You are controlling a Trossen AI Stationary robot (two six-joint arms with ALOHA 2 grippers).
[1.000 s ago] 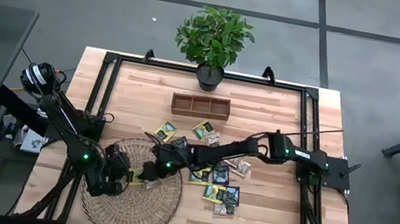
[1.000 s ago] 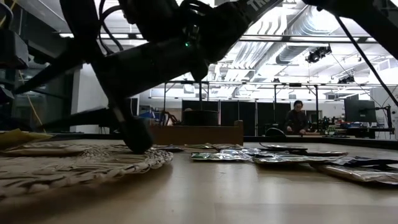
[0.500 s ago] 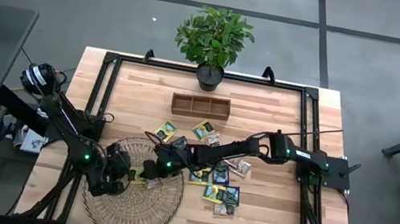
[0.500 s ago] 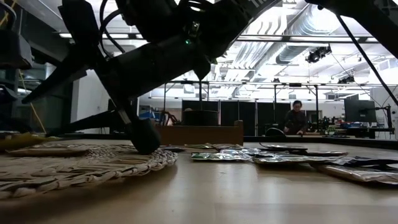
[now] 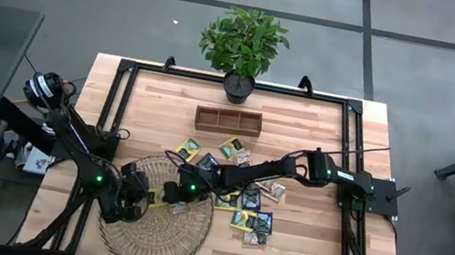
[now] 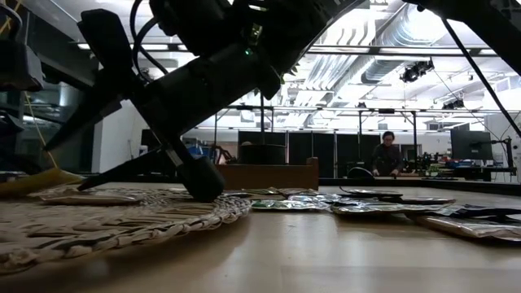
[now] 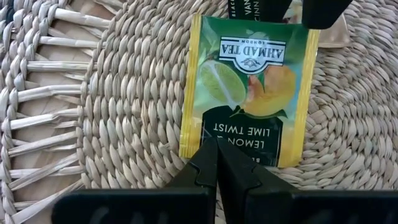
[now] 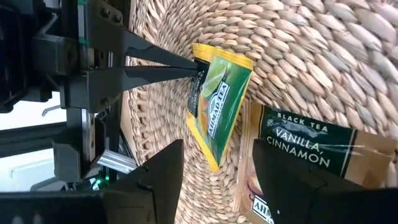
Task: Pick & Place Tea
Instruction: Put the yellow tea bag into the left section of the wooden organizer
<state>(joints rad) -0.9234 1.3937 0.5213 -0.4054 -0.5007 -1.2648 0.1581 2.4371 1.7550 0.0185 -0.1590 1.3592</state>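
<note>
My left gripper (image 5: 141, 201) (image 7: 216, 155) is over the round wicker mat (image 5: 152, 243) (image 7: 124, 93), shut on a yellow-green lemon-lime tea sachet (image 7: 249, 93) (image 8: 217, 106). My right gripper (image 5: 171, 197) (image 8: 227, 180) reaches in from the table's right and stands open above the same spot, pointing down at the mat (image 8: 311, 50). A pale vanilla-cinnamon sachet (image 8: 298, 155) lies flat on the mat beside it. Several more sachets (image 5: 251, 210) (image 6: 326, 203) lie flat on the table to the right of the mat. My left gripper pinches the lemon-lime sachet between its two fingertips at the middle of one short edge (image 7: 214, 144), coming in low from the table's left. The sachet is tipped up on edge over the mat, its far end (image 8: 214, 163) toward the weave. My right gripper holds nothing. In the low view a dark finger end (image 6: 203, 181) stands on the mat (image 6: 122, 220) near its right rim.
The brown three-compartment wooden tray (image 5: 227, 120) (image 6: 260, 175) sits toward the far edge, with a potted plant (image 5: 243, 47) behind it. A black frame runs around the tabletop. A person (image 6: 388, 155) sits far off in the room. Bare wood lies near the near-right corner.
The wicker mat has slid a little toward the table's right, and my right gripper has shifted right with it. My left gripper has stayed shut on the lemon-lime sachet.
</note>
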